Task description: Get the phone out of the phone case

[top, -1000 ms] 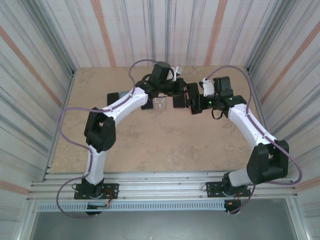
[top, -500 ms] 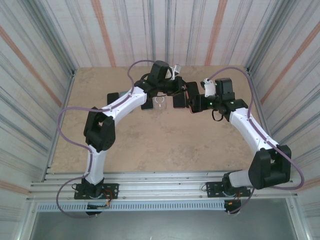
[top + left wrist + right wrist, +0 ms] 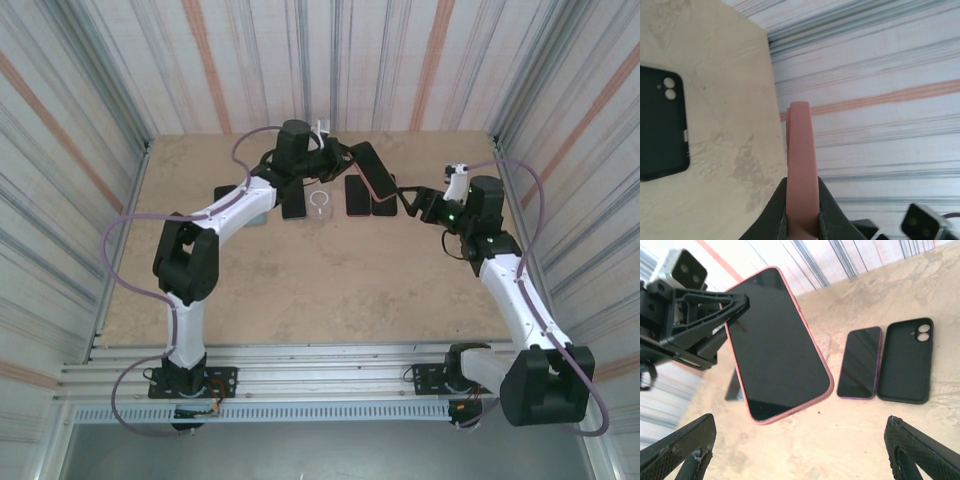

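Left gripper [image 3: 802, 220] clamps the pink-cased phone [image 3: 777, 342] while right gripper [image 3: 800, 450] stands spread wide

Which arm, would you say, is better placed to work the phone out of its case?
Probably right: the right gripper is open, facing the screen of the pink-cased phone; the left gripper is shut on it.

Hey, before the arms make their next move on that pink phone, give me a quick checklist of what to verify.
1. The left claw is shut on the pink-cased phone: ok.
2. Phone held above the table: ok.
3. The right claw is open: ok.
4. The right claw touches the phone: not ok, apart from it.
5. Phone out of its case: not ok, pink rim surrounds the screen.
6. Grip secure against slipping: cannot tell.
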You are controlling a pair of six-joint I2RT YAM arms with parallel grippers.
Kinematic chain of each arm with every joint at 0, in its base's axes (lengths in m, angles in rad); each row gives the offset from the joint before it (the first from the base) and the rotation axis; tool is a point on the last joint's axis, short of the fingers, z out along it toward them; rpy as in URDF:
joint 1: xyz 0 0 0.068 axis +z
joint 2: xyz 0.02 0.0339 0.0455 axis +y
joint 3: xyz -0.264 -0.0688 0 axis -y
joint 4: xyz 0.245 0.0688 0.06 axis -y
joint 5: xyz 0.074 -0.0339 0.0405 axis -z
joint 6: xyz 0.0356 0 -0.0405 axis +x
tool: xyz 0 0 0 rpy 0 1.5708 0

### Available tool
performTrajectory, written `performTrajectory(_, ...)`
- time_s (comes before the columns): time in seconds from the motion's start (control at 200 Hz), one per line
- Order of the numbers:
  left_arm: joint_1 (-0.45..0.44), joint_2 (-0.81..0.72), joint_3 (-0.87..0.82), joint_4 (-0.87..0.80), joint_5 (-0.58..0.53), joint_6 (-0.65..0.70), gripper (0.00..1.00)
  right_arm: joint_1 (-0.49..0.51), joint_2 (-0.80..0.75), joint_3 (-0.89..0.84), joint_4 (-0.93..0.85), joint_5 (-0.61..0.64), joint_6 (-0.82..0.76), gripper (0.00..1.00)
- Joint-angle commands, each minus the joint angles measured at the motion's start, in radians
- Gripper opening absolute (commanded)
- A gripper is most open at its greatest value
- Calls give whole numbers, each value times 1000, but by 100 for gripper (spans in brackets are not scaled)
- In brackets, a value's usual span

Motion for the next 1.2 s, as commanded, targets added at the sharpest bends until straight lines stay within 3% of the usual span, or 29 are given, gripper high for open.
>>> performTrajectory(0.0, 1, -96, -8, 159, 10, -117, 0, -9, -22, -31, 145, -71, 212, 89)
performTrajectory(0.251, 6, -114, -16, 223, 14, -201, 0, 8, -5, -134, 454, -77, 512, 82)
performTrajectory(0.626, 8, -138, -46, 272, -12, -225, 0, 132, 85, -155, 713, -44, 703, 52)
performTrajectory(0.832, 10, -143, -61, 300, -13, -246, 0, 153, 137, -149, 810, -32, 761, 34)
performTrajectory(1.193, 10, -146, -68, 340, -5, -287, 0, 163, 170, -147, 873, -20, 807, 18)
